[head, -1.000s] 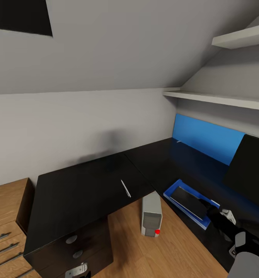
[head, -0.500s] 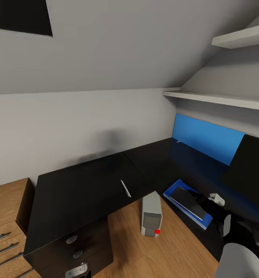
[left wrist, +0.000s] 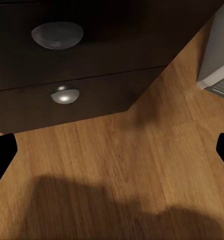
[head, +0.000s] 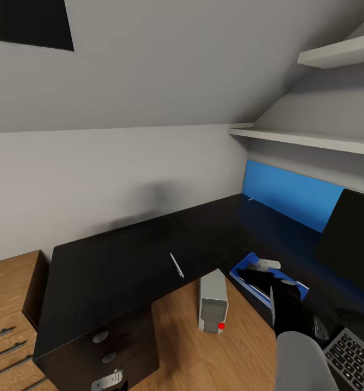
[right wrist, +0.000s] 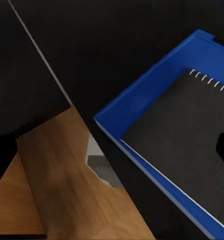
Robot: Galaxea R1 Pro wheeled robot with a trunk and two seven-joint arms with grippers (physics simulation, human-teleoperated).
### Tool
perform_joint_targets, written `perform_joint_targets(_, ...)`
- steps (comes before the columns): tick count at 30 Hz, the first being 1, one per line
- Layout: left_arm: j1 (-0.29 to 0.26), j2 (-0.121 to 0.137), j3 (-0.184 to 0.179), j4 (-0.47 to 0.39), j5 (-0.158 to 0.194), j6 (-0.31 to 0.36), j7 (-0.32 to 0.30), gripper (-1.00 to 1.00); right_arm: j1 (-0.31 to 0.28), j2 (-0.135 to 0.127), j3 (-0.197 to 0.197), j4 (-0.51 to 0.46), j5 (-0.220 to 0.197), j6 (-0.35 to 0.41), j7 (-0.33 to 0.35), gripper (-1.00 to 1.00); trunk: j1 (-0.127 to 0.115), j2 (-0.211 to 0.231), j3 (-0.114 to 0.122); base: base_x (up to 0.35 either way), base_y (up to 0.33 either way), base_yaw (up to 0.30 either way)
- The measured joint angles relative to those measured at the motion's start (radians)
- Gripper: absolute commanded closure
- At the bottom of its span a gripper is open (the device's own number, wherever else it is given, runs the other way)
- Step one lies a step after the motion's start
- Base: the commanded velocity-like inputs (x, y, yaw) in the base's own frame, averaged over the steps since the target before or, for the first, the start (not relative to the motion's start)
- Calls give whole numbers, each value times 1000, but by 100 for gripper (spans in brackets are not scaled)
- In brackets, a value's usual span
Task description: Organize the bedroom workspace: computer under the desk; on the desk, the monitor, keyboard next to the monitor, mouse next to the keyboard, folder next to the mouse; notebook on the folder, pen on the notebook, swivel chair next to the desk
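Where the two wings of the L-shaped black tabletop meet, the pen, a thin white stick, lies flat near the front edge, well apart from the other things. On the right wing the bright blue folder lies flat close to the front edge, and the dark spiral-bound notebook rests on top of it with a blue margin showing around it. The right pincer is above the notebook and folder, its pale fingers reaching over the far part of the folder; whether they are apart or together cannot be told. The monitor stands on the right wing before the blue back panel, and a corner of the keyboard shows at the lower right. The computer, a pale tower, stands on the wooden floor in the angle of the tabletop, its rear part under the edge. In the left wrist view the left pincer points at the floor before dark drawers with round knobs, its black fingertips set wide apart. A light wooden drawer chest stands at the left, and two shelves hang on the right wall.
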Motion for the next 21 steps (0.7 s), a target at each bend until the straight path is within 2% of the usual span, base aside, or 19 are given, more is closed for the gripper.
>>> perform_joint_targets(2,0,0,0,2,-1,0,1,-100,0,0,10,35,-23,-53,-23,-100,0,0,0,0,0,0)
perform_joint_targets(5,0,4,1,28,0,0,2,-100,0,0,17,75,-39,-87,-36,-100,0,0,0,0,0,2)
perform_joint_targets(8,0,29,1,87,2,-2,2,-100,0,0,20,99,-49,-98,-42,-100,0,0,0,0,0,97)
perform_joint_targets(13,0,51,1,119,4,-4,1,-100,0,0,21,118,-56,-106,-45,-100,0,0,0,0,0,224)
perform_joint_targets(18,0,58,1,128,5,-18,1,-100,1,0,21,122,-57,-124,-46,-100,0,0,0,0,0,271)
perform_joint_targets(21,0,61,1,130,4,-28,2,-100,4,0,21,123,-55,-160,-50,-100,0,0,0,0,0,278)
